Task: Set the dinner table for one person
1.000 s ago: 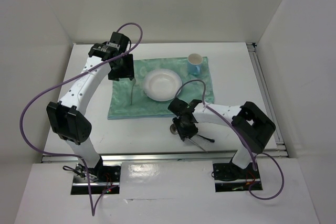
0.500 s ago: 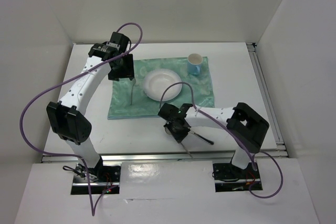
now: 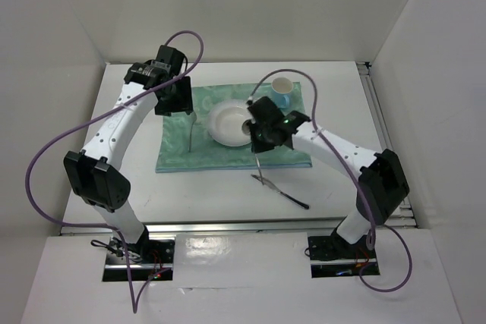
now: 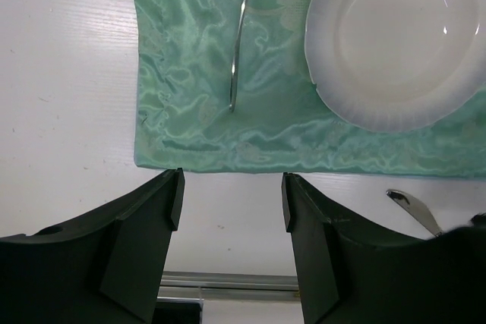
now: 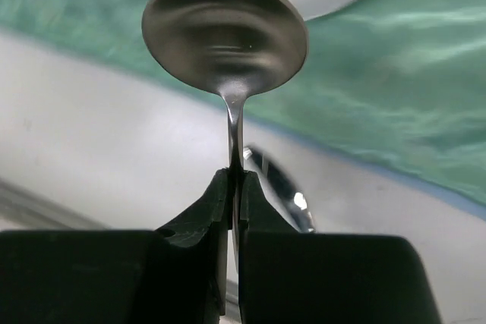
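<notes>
Right pincer (image 5: 234, 176) pinched a spoon (image 5: 225, 36) by its handle, aloft near the plate (image 4: 395, 36).
Left pincer (image 4: 231, 195) hung spread and empty above the left edge of the mat (image 4: 190, 111). The white tabletop (image 3: 220, 202) lay under everything and carried the mat. On the mat: fork (image 4: 239, 43) left of the plate, cup (image 3: 282, 90) at the far right corner. Another utensil (image 3: 281, 191) lay on bare tabletop in front of the mat.

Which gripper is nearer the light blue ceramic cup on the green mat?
Right. The right gripper, shut on a metal spoon, hovers at the round white plate's right rim, just near-left of the cup. The left gripper hangs open by the mat's far-left corner, beyond the plate.
</notes>
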Tool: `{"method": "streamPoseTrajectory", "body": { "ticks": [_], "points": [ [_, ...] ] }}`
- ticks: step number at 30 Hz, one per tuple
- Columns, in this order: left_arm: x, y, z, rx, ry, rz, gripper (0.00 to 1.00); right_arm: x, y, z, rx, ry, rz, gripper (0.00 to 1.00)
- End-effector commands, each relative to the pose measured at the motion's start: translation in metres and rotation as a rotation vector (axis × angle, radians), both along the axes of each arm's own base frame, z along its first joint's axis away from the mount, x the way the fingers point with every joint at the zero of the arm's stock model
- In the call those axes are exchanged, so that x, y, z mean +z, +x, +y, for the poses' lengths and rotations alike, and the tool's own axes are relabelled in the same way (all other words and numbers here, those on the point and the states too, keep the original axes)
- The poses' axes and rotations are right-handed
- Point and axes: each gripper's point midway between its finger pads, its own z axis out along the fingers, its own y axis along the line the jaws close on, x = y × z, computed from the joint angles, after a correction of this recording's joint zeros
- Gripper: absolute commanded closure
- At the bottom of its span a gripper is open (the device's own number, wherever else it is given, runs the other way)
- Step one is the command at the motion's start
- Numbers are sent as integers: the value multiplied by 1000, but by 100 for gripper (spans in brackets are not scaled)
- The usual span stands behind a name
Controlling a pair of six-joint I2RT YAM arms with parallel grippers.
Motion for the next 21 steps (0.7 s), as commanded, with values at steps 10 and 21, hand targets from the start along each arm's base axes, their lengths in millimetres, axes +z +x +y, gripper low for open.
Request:
{"method": "streamPoseTrajectory", "body": {
  "ticks": [10, 21],
  "points": [
    [78, -8, 20, 115, -28, -274, 27, -17, 96, -106, -351, 19, 26, 100],
    [89, -7, 8, 67, -104, -348, 18, -57, 135, -113, -367, 7, 85, 100]
  ]
}}
